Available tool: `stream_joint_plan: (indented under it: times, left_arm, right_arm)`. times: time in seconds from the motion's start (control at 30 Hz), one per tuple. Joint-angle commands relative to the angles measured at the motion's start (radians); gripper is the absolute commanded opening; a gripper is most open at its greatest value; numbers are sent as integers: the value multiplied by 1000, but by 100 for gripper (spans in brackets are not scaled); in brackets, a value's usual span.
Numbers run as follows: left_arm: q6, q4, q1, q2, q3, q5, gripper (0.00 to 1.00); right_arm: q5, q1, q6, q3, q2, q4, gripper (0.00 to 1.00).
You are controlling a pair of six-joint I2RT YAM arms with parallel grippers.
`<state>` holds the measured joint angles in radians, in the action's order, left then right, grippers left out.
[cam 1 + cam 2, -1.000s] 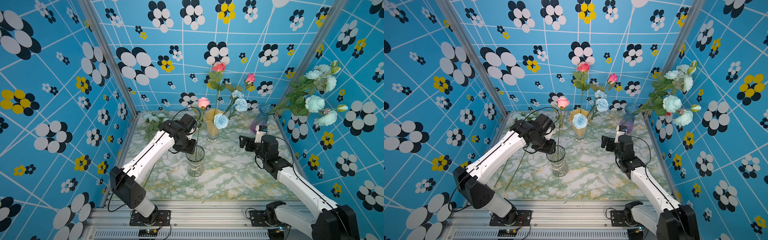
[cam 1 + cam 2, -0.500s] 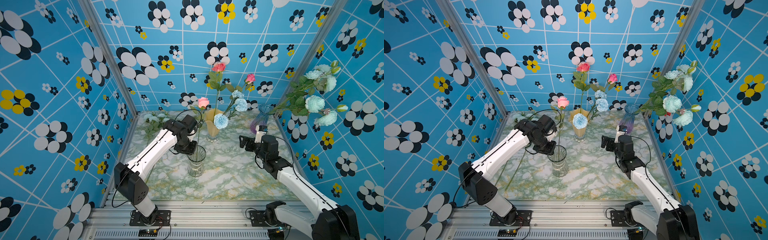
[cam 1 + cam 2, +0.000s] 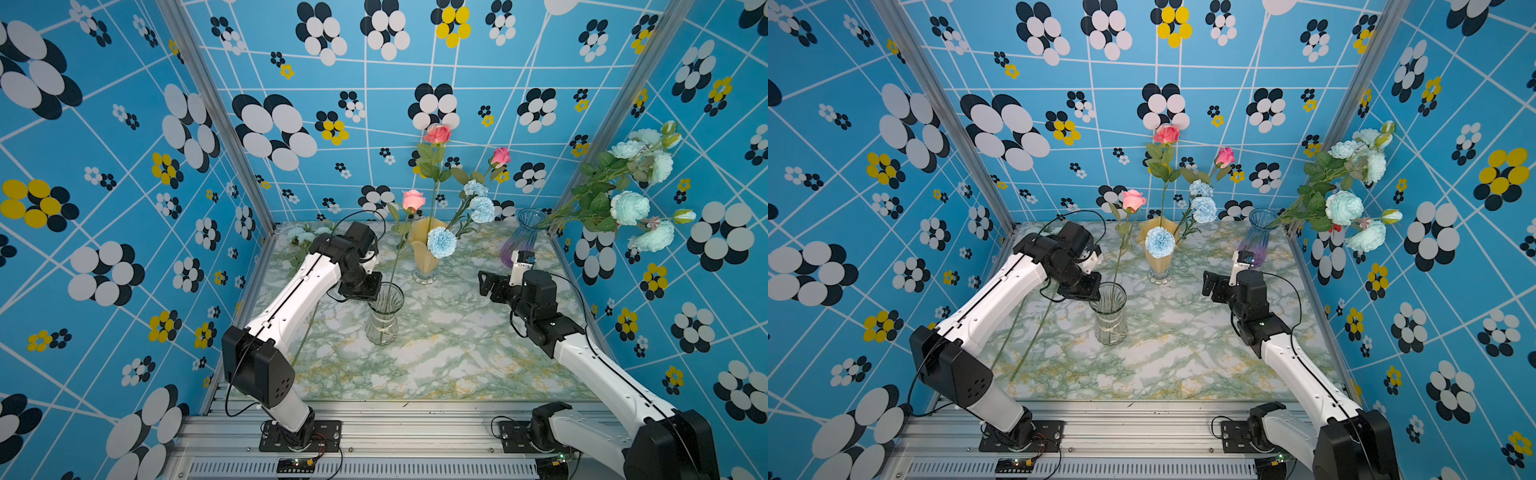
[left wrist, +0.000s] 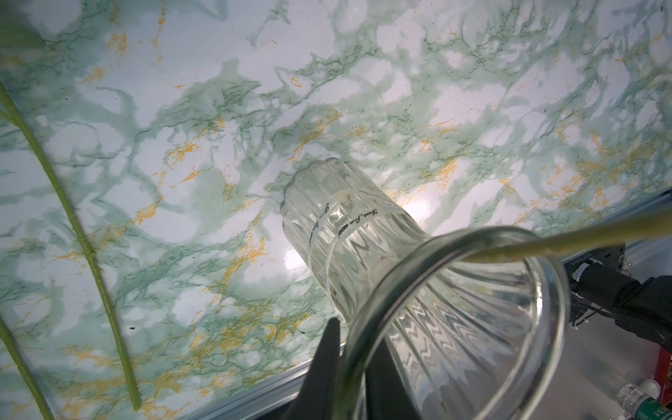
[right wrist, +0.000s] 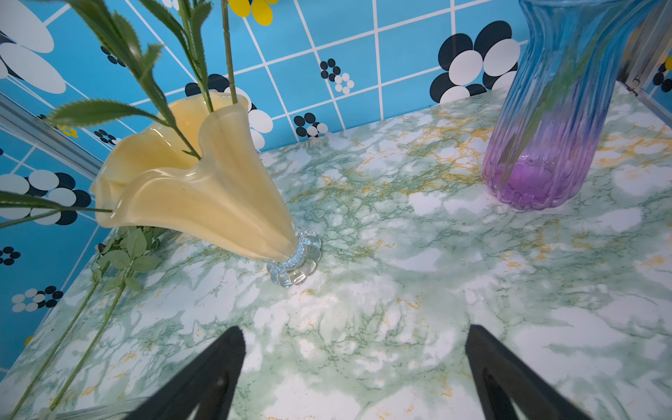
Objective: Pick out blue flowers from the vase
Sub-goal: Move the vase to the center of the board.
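Pinching rim of clear vase (image 4: 363, 232): left hand (image 4: 352, 340); right hand (image 5: 354, 329) spread; blue flowers (image 3: 441, 242) in yellow vase (image 3: 424, 259), apart from both.

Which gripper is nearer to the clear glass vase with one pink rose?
Left. The left gripper pinches the rim of the clear vase; the right gripper hangs open, well apart, near the purple vase.

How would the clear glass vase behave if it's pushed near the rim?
The clear glass vase is tall and flares above its base, so it would probably tip rather than slide. Its smooth glass looks slippery and breakable. The leaning pink rose may add top weight.
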<state>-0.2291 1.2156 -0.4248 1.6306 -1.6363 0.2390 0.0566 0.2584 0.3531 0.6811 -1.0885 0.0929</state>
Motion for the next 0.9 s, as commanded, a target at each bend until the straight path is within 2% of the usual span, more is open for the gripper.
stream_joint_plan:
  times: [0.0,0.57,0.87]
  left_arm:
    - [50,-16,47,11,20,-70,0]
    - [68,-116,192,225,-186,-33,0]
    - [86,-143,305,353,-331,-32,0]
  right_arm:
    - [5,-4,10,28,-2,-7,98]
    - [5,-5,10,28,-8,-7,98]
    - [3,-4,9,31,-12,-8,98]
